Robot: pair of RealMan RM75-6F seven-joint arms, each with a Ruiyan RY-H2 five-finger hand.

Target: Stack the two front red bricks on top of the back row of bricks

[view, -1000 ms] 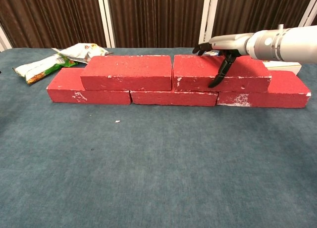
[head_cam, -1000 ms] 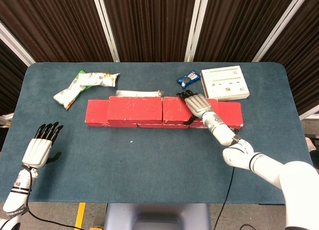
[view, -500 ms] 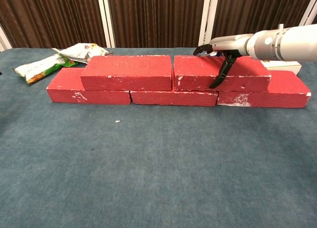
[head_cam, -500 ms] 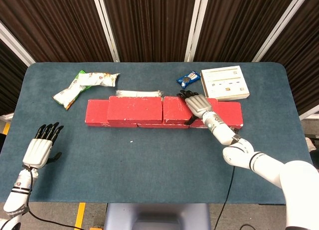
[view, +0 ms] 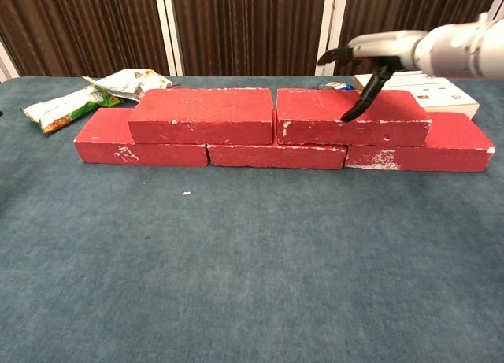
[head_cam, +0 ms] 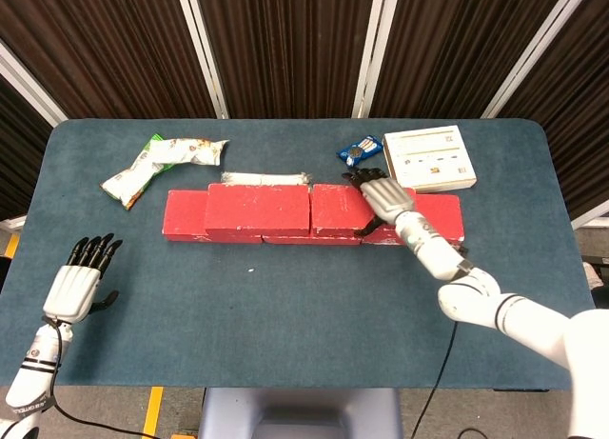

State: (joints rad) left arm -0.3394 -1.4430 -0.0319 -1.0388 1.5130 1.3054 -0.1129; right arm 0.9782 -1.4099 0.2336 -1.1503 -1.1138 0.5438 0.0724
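Two red bricks lie on a back row of red bricks (view: 277, 156): the left upper brick (view: 201, 115) (head_cam: 257, 209) and the right upper brick (view: 315, 116) (head_cam: 333, 210). My right hand (view: 376, 54) (head_cam: 383, 195) hovers over the right upper brick, fingers spread and holding nothing. Its dark thumb points down to the brick's top front edge; contact is unclear. My left hand (head_cam: 78, 279) hovers over the table's front left area, fingers apart and empty; the chest view does not show it.
A green-and-white snack bag (head_cam: 162, 163) lies at the back left. A white box (head_cam: 430, 158) and a blue packet (head_cam: 360, 151) sit behind the bricks on the right. A thin white strip (head_cam: 266, 178) lies just behind the brick row.
My right hand has risen off the right upper brick; its thumb has left the brick's front face. The bricks and my left hand have stayed put.
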